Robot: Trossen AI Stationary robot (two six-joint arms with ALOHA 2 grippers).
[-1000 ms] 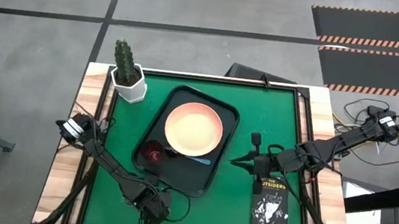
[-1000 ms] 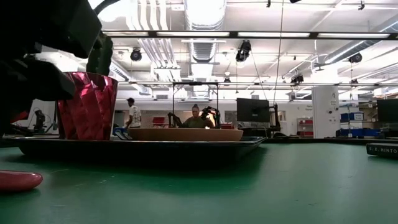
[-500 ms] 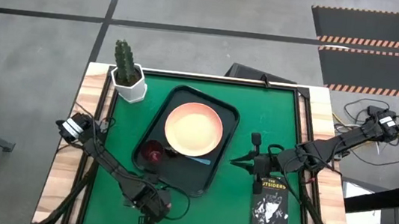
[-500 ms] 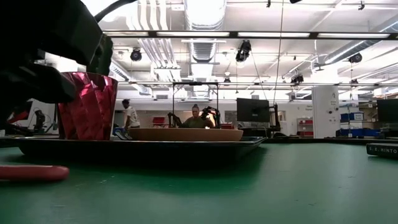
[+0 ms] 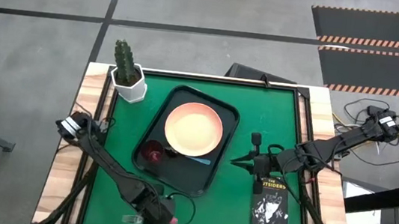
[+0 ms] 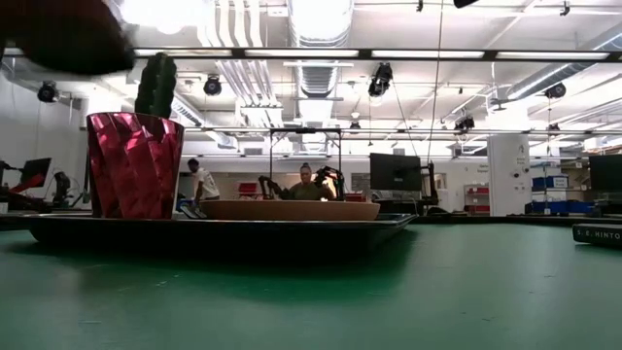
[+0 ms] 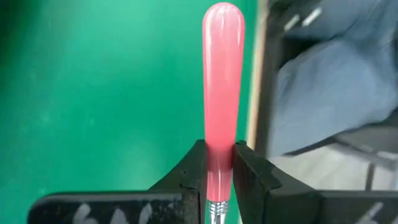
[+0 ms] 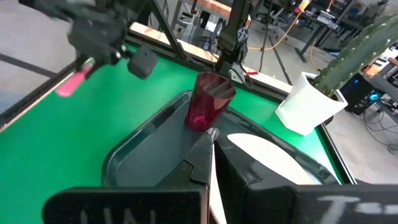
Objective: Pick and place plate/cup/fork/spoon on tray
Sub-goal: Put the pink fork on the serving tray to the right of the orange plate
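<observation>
The fork's pink-red handle [image 7: 222, 74] runs between the fingers of my left gripper [image 5: 151, 217], which is shut on it above the table's near edge; the right wrist view shows the fork [image 8: 73, 83] in the air. The dark tray [image 5: 215, 175] holds the peach plate [image 5: 194, 129], the dark red cup [image 5: 152, 152] and the blue-handled spoon [image 5: 195, 159]. My right gripper [image 5: 236, 161] hangs shut and empty just right of the tray. My left gripper pinches the fork's handle between its two fingers at the end next to the metal neck [image 7: 219, 163]. The fingers come from above and lie across the handle, most of which sticks out past them. The fork is lifted clear of the table.
A white hexagonal pot with a cactus [image 5: 127, 81] stands at the far left corner. A black book [image 5: 270, 203] lies near the front right. Bare green mat [image 5: 245, 110] lies right of the tray. People show in the room beyond the table.
My left gripper has shut on the fork's handle and gone up with it. The fork, which lay on the mat by the near edge, first slid a little on the mat and now hangs clear of it.
</observation>
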